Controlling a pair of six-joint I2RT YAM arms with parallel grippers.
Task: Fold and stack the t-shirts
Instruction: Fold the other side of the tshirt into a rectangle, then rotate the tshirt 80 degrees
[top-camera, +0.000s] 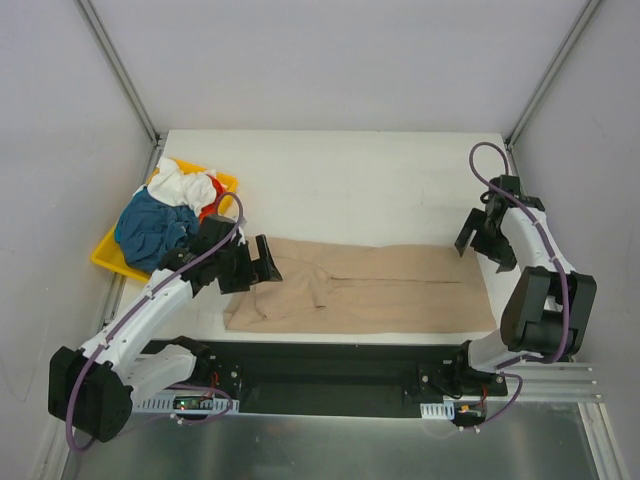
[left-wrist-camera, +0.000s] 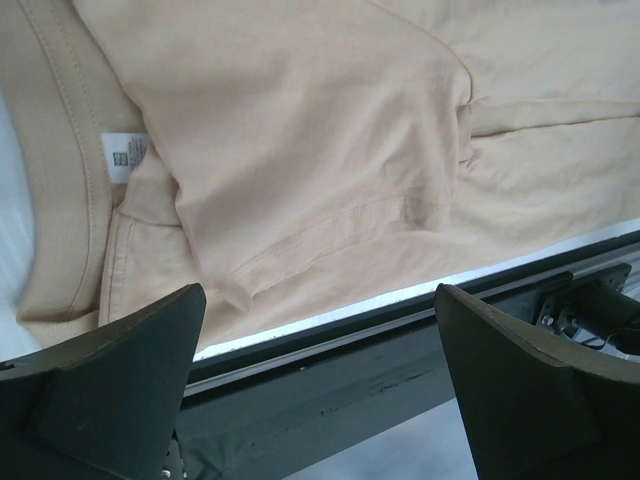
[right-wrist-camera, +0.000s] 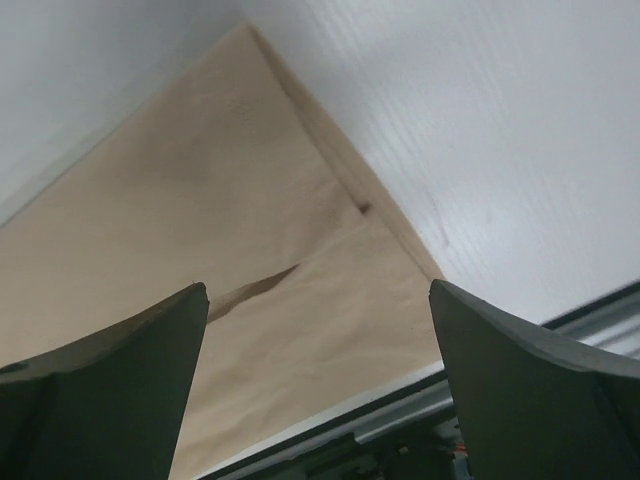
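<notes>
The tan-beige t-shirt (top-camera: 380, 288) lies folded lengthwise in a long strip along the table's near edge, collar end to the left. It also shows in the left wrist view (left-wrist-camera: 300, 130), with its neck label (left-wrist-camera: 122, 155), and in the right wrist view (right-wrist-camera: 240, 250). My left gripper (top-camera: 258, 262) is open and empty above the shirt's left end. My right gripper (top-camera: 478, 240) is open and empty above the shirt's far right corner. The teal-blue t-shirt (top-camera: 152, 228), white t-shirt (top-camera: 182, 184) and red-orange t-shirt (top-camera: 213, 200) lie bunched in a pile.
The pile sits in a yellow tray (top-camera: 108, 256) at the table's left edge. The white table (top-camera: 350, 180) ends at a black rail (top-camera: 330, 375) in front. Grey walls and metal posts close in the sides and back.
</notes>
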